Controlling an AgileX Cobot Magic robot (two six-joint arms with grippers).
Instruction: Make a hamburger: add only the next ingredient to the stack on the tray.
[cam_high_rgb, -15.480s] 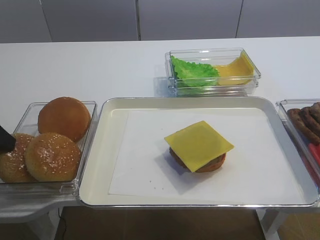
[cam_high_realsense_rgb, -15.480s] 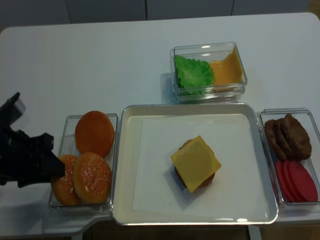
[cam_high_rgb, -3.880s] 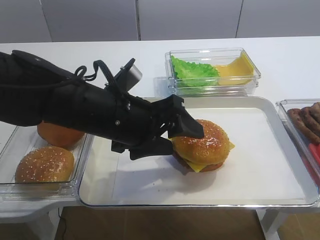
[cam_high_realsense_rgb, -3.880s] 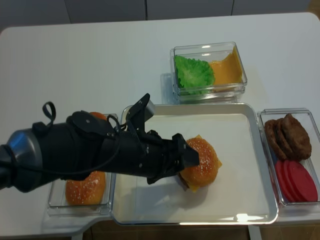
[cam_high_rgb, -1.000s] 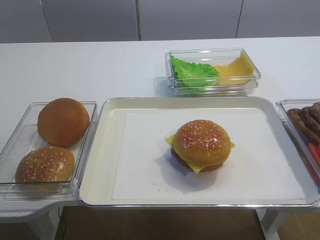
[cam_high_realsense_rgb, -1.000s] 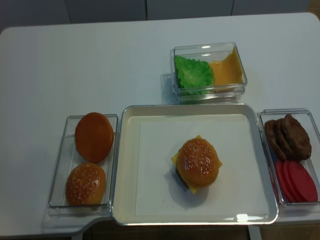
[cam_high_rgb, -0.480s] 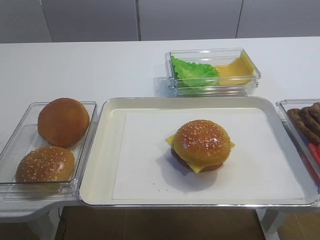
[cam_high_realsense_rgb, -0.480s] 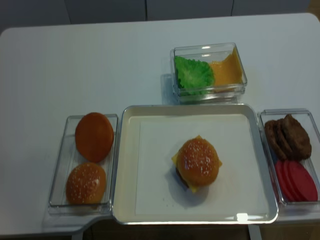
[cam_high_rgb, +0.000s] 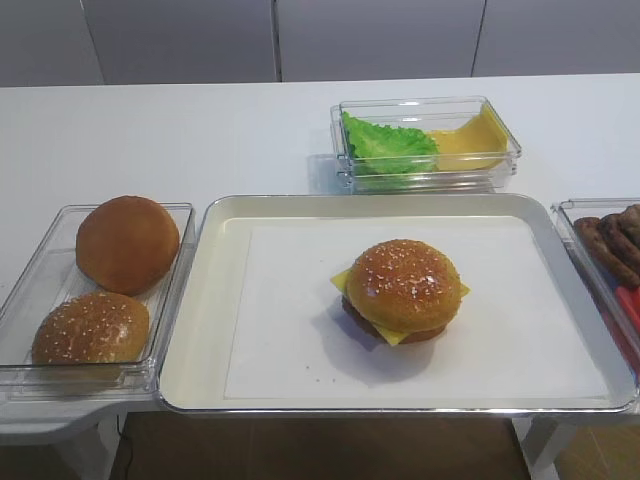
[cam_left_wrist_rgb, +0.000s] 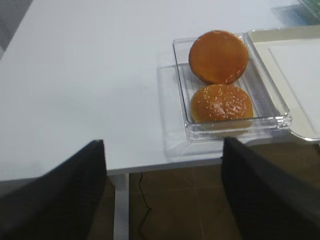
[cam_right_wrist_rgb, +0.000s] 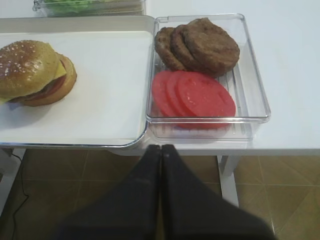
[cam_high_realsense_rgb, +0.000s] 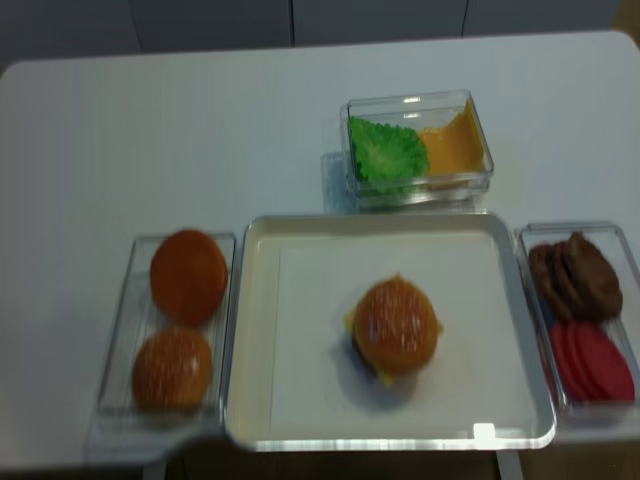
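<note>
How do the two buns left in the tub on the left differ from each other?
The far bun is smooth with no seeds; the near bun is speckled with pale sesame seeds. The far bun looks larger and darker orange-brown, the near bun smaller and more golden. Both are round, domed, and sit dome-up in the same clear tub.

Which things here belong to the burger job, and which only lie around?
Job: seeded bun top on the stack's cheese slice and patty, on the tray.

Lying about: spare seeded bun, smooth bun, lettuce, patties, tomato slices.
</note>
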